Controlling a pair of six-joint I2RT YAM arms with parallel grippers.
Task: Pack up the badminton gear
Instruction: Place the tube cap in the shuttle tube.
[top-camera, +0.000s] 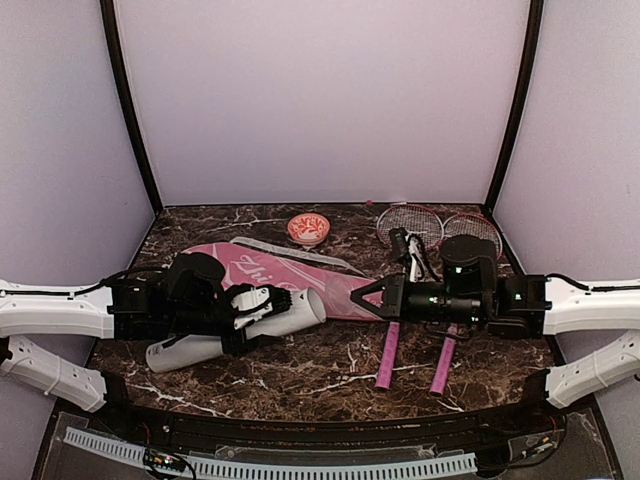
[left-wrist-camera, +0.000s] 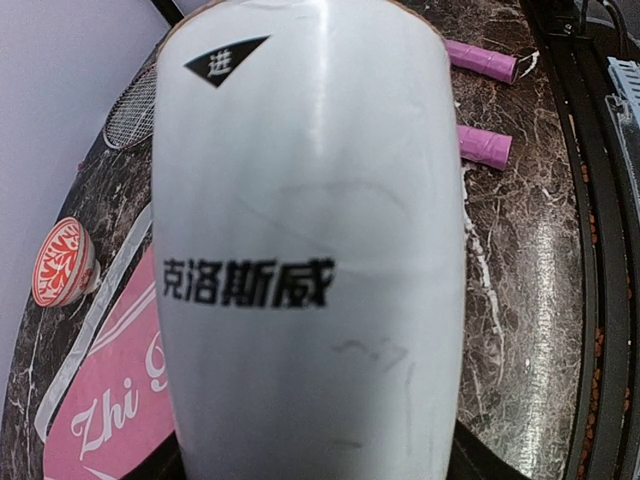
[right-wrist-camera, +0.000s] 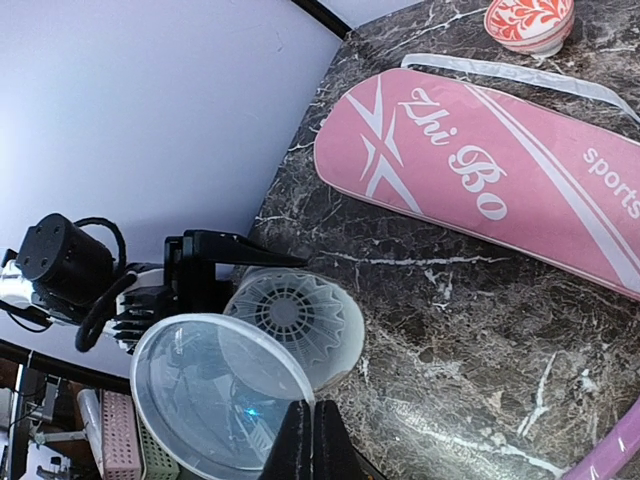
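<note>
My left gripper (top-camera: 252, 310) holds the long white tube (top-camera: 215, 335), which lies slanted just above the table. In the left wrist view the tube (left-wrist-camera: 300, 250) fills the frame. Its open end (right-wrist-camera: 295, 320) faces my right gripper and shows a white shuttlecock inside; other shuttlecocks are hidden. My right gripper (right-wrist-camera: 312, 420) is shut on the rim of a clear round lid (right-wrist-camera: 215, 400), held just in front of that open end. The pink "Zhi Bo" cover (top-camera: 300, 272) lies flat behind. Two red-framed rackets (top-camera: 412, 222) lie at the right, their pink handles (top-camera: 388, 356) pointing to the near edge.
A small red-and-white bowl (top-camera: 308, 229) stands at the back middle, behind the cover. The cover's white strap (right-wrist-camera: 500, 70) trails beside it. The right arm hangs over the racket shafts. Dark marble table (top-camera: 320, 375); purple walls on three sides.
</note>
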